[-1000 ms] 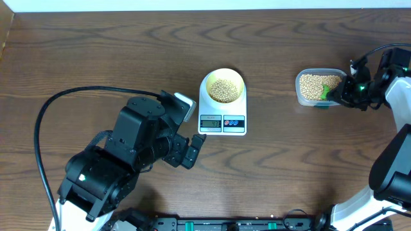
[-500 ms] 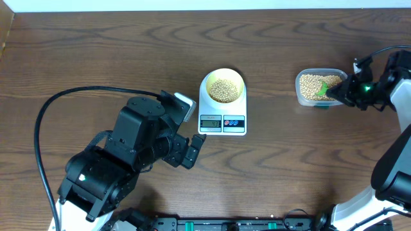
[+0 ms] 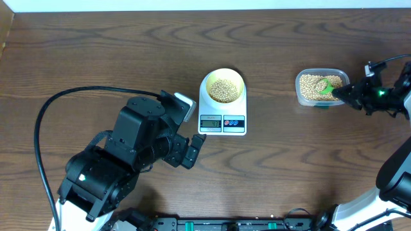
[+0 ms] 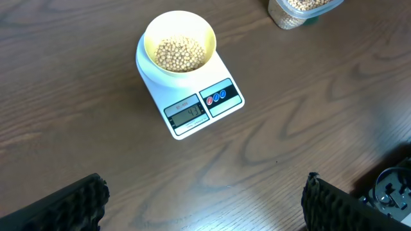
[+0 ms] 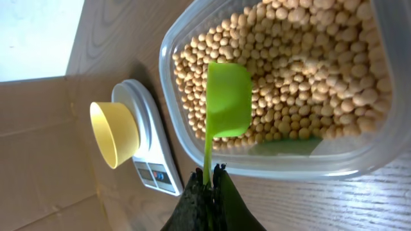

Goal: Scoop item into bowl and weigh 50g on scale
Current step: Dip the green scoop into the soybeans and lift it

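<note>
A: The right gripper (image 5: 209, 186) is seen pressed together on the thin handle of the green scoop (image 5: 227, 99), and the arm has been drawn back toward the right edge of the bench (image 3: 96, 51) over the last second.

B: The scoop head has barely shifted. A moment ago it was held low over the beans in the clear container (image 5: 308, 163), and now it is held a little higher there.

A: Is anything loaded in it?

B: Yes. The hollow is shown from above, with beans in it.

A: And the weighing end?

B: Nothing has been shifted there. The yellow bowl (image 4: 180, 22) is set on the platform of the scale (image 4: 207, 117), well apart from the container, and a layer of beans is already held in it. A figure is lit on the display (image 4: 186, 114), but it is too small to be read with trust.

A: The left gripper (image 4: 205, 183)?

B: It is kept spread wide and empty, parked above the bench short of the scale.

A: So another dip is judged to be under way.

B: Likely a small top-up is being fetched. If too much is lifted, the target could be overshot.
</note>
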`<control>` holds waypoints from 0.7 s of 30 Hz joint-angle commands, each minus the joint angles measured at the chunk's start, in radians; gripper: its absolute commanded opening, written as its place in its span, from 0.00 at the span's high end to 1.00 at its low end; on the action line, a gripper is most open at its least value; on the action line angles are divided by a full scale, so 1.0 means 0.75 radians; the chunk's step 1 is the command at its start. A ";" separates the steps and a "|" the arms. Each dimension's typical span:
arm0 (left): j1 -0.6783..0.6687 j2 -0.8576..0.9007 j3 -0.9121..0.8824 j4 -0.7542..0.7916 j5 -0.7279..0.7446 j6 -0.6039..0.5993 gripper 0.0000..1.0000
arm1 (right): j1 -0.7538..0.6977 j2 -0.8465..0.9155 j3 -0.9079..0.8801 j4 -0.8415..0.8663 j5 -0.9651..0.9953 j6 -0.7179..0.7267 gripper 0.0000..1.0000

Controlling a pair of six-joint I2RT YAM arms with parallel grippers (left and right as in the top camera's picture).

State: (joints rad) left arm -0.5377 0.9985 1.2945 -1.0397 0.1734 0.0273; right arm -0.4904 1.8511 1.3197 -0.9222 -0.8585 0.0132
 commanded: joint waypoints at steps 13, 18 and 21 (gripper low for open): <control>0.004 0.001 0.007 0.000 -0.018 0.018 0.01 | -0.017 0.001 -0.009 -0.046 -0.223 -0.100 0.99; 0.004 0.001 0.007 0.001 -0.018 0.018 0.01 | -0.017 0.001 -0.009 -0.039 -0.304 -0.139 0.99; 0.004 0.001 0.007 0.001 -0.018 0.018 0.01 | -0.017 0.001 -0.009 -0.021 -0.371 -0.140 0.99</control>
State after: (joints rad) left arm -0.5377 0.9985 1.2945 -1.0397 0.1734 0.0273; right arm -0.4953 1.8511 1.3190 -0.9466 -1.0470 -0.0647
